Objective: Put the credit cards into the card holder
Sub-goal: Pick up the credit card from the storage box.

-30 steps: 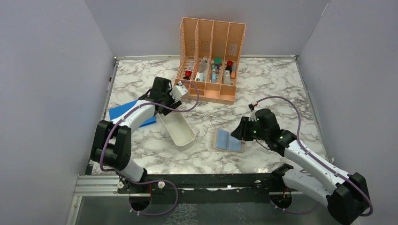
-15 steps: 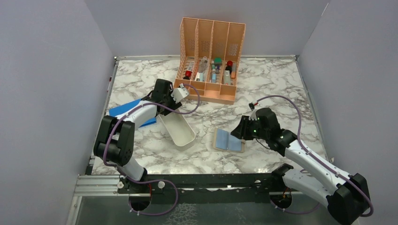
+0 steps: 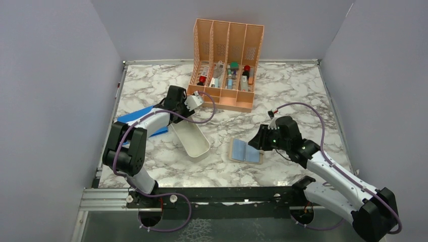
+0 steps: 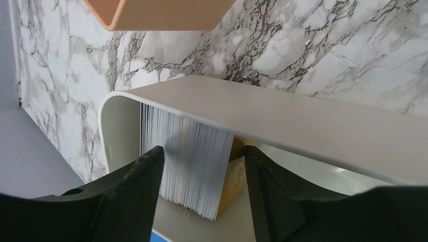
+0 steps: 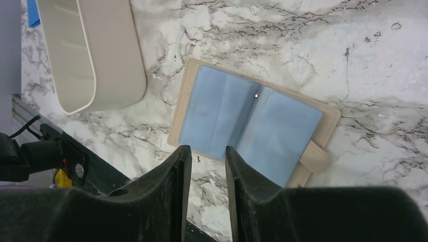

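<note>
Jaws, left: on the left gripper (image 4: 204, 148) they stand apart with nothing gripped, one either side of the pack.
Jaws, right: on the right gripper (image 5: 207, 149) there's a narrow gap with nothing in it, poised at the near edge of the holder; contact I can't tell.
Cards: thin white-edged plastic credit cards (image 4: 186, 161) stand on edge at one end of the white oblong tray (image 4: 303, 116), right between the left jaws.
Axis: the pack runs from one jaw across to the other, card faces toward the jaws, so closing would pinch through its thickness.
Holder: the tan folding card holder (image 5: 247, 121) lies open and flat on the marble worktop (image 3: 292, 96), blue-tinted sleeves up, well apart from the tray, to its right.
Nearer arm: left for the cards, right for the holder.
Count: one pack, too many cards to count; one holder, two sleeve pages showing; one tray; one orange slotted rack (image 3: 227, 55), four compartments; one blue flat sheet (image 3: 134, 118).
</note>
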Controlling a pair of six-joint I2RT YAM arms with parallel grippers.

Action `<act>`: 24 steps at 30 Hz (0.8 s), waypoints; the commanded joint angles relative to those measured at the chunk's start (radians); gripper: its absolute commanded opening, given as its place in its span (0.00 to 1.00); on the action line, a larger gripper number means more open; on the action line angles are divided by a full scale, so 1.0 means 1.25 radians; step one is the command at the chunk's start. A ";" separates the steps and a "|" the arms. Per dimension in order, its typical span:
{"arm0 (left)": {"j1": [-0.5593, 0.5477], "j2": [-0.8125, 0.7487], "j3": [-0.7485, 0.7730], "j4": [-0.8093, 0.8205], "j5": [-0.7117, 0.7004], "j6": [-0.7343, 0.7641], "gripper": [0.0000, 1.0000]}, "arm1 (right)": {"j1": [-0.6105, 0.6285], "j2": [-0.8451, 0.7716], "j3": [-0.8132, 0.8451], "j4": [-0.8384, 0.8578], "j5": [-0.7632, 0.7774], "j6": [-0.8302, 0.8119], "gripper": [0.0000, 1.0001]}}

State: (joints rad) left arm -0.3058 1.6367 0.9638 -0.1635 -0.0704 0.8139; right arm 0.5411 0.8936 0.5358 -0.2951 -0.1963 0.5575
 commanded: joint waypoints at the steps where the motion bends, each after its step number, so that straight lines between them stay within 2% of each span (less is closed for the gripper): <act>1: 0.000 0.003 -0.007 0.032 -0.034 0.019 0.57 | -0.003 -0.016 0.023 -0.025 0.015 -0.008 0.36; 3: -0.001 -0.001 -0.005 0.034 -0.030 0.021 0.52 | -0.003 -0.018 0.023 -0.025 0.016 -0.007 0.36; 16: -0.001 -0.037 -0.006 0.019 0.000 0.037 0.48 | -0.003 -0.009 0.026 -0.021 0.016 -0.009 0.37; 24: -0.001 -0.039 0.006 0.003 0.018 0.041 0.41 | -0.003 -0.017 0.023 -0.021 0.018 -0.005 0.37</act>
State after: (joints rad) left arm -0.3096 1.6203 0.9546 -0.1673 -0.0677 0.8383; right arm 0.5411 0.8879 0.5369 -0.3027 -0.1959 0.5568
